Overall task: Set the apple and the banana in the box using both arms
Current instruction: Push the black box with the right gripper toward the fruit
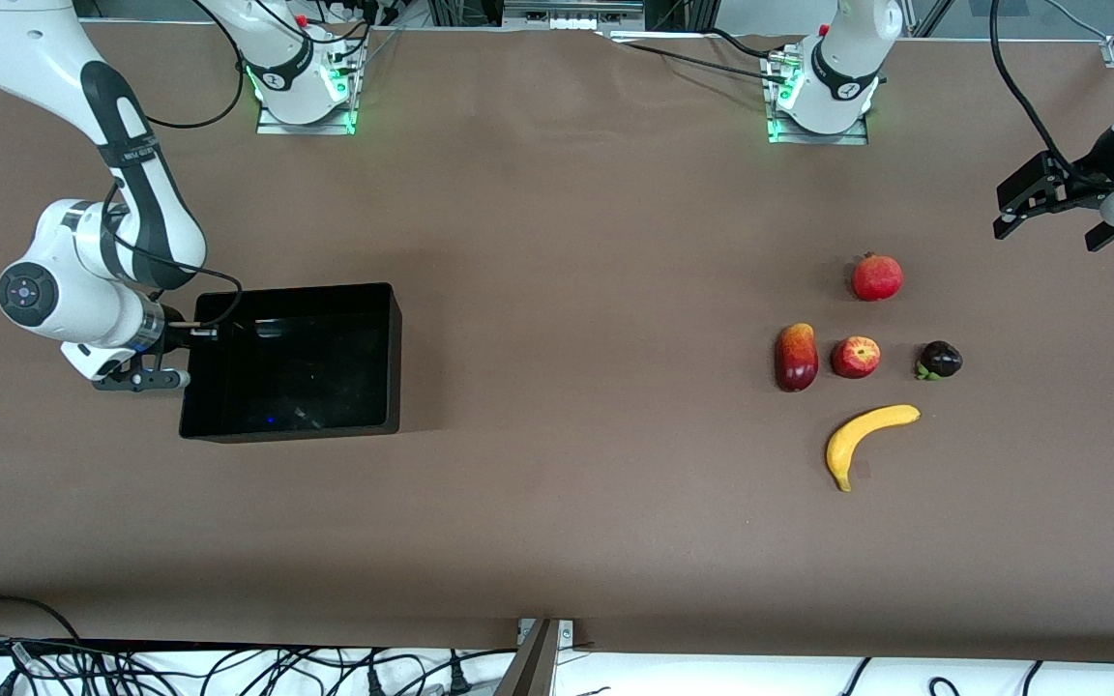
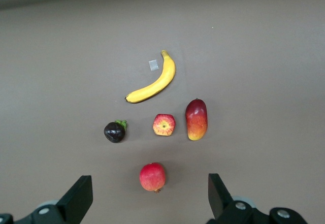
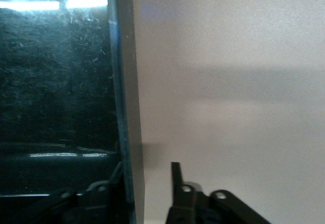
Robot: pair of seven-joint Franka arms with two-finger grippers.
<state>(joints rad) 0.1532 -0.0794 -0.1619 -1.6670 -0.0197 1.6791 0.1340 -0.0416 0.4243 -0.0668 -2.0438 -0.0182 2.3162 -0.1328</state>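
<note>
The apple (image 1: 856, 357) sits on the table (image 1: 567, 290) among four other fruits. The banana (image 1: 867, 441) lies nearer the front camera than it. The box (image 1: 292, 361) is well apart, toward the right arm's end, with the right end effector (image 1: 143, 377) at its wall.

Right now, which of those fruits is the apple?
Go to the fruit cluster at the left arm's end of the table. The apple sits mid-row between an elongated red-orange fruit and a dark purple one. It is the small round red one with yellow patches.
</note>
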